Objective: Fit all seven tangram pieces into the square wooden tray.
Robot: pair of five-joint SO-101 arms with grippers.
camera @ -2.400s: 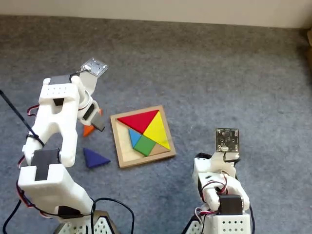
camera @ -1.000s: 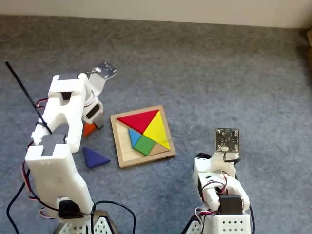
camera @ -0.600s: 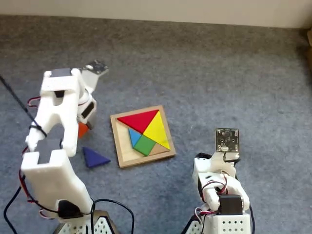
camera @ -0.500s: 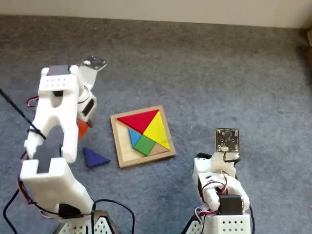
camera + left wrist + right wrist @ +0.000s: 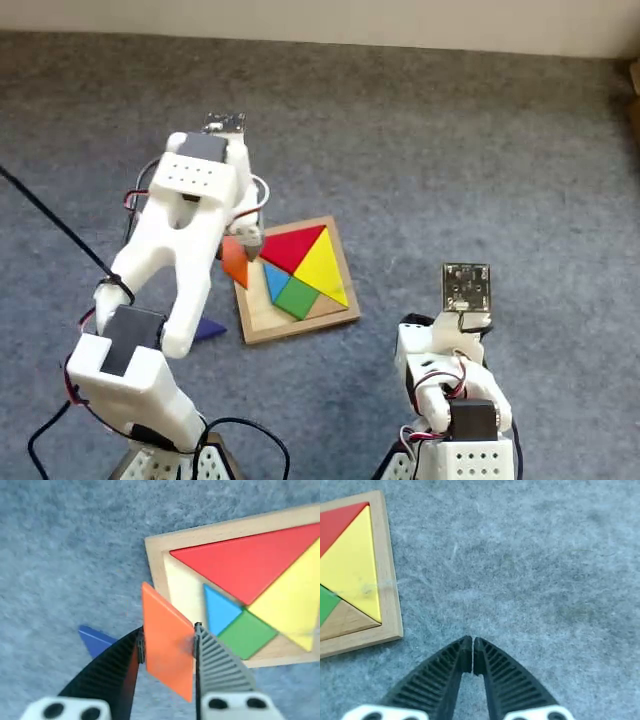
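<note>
The left end effector [image 5: 168,632] is clamped on the orange parallelogram [image 5: 161,611], holding it over the edge of the wooden tray [image 5: 156,555]. The red [image 5: 245,562], yellow [image 5: 287,605], light blue [image 5: 217,611] and green [image 5: 247,636] pieces already lie in the tray. A dark blue triangle [image 5: 95,639] lies on the grey surface [image 5: 450,150] beside the tray. The right end effector [image 5: 472,656] rests closed and empty.

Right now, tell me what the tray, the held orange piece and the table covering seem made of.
Tray: pale wood, bare tan surface with no gloss.
Orange parallelogram: probably painted wood, flat matte colour; plastic is possible.
Table covering: grey felt-like carpet with fuzzy fibres.
</note>
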